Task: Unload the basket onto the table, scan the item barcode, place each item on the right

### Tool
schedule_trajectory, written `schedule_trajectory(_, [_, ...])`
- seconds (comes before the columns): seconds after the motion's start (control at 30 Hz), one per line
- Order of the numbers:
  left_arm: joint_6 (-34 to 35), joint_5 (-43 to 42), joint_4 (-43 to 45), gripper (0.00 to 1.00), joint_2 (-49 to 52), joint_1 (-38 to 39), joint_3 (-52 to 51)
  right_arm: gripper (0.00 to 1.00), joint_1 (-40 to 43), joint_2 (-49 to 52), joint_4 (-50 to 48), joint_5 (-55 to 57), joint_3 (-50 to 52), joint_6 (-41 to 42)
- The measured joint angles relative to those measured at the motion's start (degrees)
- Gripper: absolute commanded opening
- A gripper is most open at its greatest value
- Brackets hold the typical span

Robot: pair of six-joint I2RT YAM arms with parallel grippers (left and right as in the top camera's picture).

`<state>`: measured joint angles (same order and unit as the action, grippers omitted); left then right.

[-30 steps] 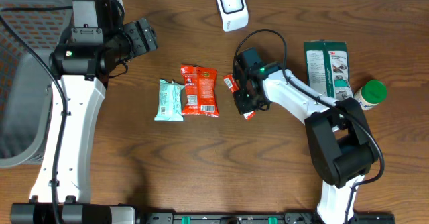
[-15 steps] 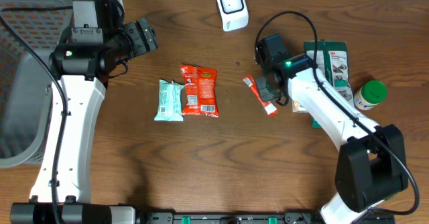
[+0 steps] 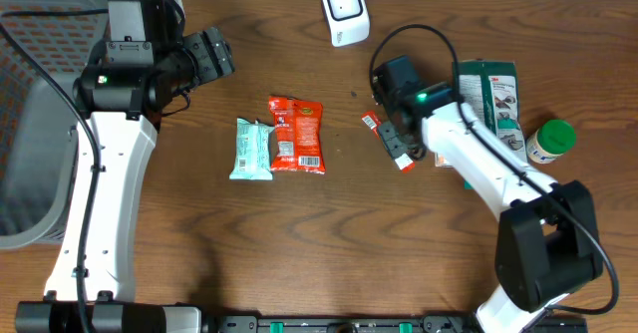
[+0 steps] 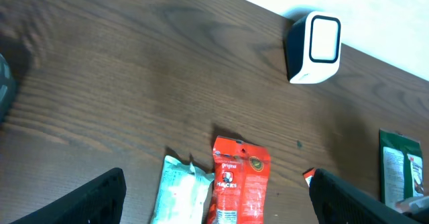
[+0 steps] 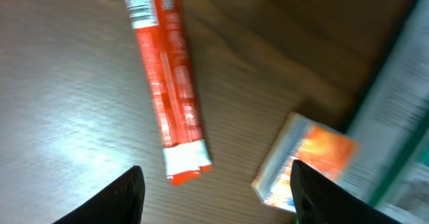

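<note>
Thin red foil stick packet (image 3: 387,142) lies flat on the brown wood-grain table (image 3: 329,243), just below the right gripper (image 5: 218,184).

The right gripper's fingers (image 5: 127,194) are spread apart and grasp nothing, and the packet's barcode end points away from them. A small orange-and-white box (image 5: 305,158) sits just beside the packet, against one dark green flat pack (image 3: 488,99). One white bottle with a green cap (image 3: 550,139) stands beyond that. One white barcode scanner (image 3: 344,11) is at the table's far edge. Left of the packet lie one red snack pouch (image 3: 296,134) and one mint-green wrapped bar (image 3: 252,149), touching. The left gripper (image 3: 217,54) hovers with its fingers (image 4: 100,197) wide apart, holding nothing. One grey mesh basket (image 3: 30,124) stands at the left; I cannot tell what is in it.
</note>
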<state>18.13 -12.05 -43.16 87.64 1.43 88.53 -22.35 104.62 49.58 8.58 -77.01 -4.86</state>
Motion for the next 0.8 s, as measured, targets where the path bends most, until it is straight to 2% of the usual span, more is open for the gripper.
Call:
schedule_trajectory(0.07, [0.00, 0.00, 0.00, 0.88, 0.00, 0.00, 0.00, 0.47, 2.03, 0.00, 0.02, -4.28, 0.00, -1.60])
schedule_trajectory(0.23, [0.00, 0.00, 0.00, 0.88, 0.00, 0.00, 0.00, 0.46, 7.61, 0.00, -0.39, -14.88, 0.17, -7.10])
schedule_trajectory(0.4, [0.00, 0.00, 0.00, 0.88, 0.00, 0.00, 0.00, 0.44, 8.52, 1.46, -3.23, -19.45, 1.62, -9.68])
schedule_trajectory(0.5, [0.00, 0.00, 0.00, 0.88, 0.00, 0.00, 0.00, 0.44, 8.50, 2.64, -4.72, -20.35, 2.51, -10.05])
schedule_trajectory(0.8, [0.00, 0.00, 0.00, 0.88, 0.00, 0.00, 0.00, 0.34, 8.48, 5.40, -10.64, -19.02, 8.20, -10.84])
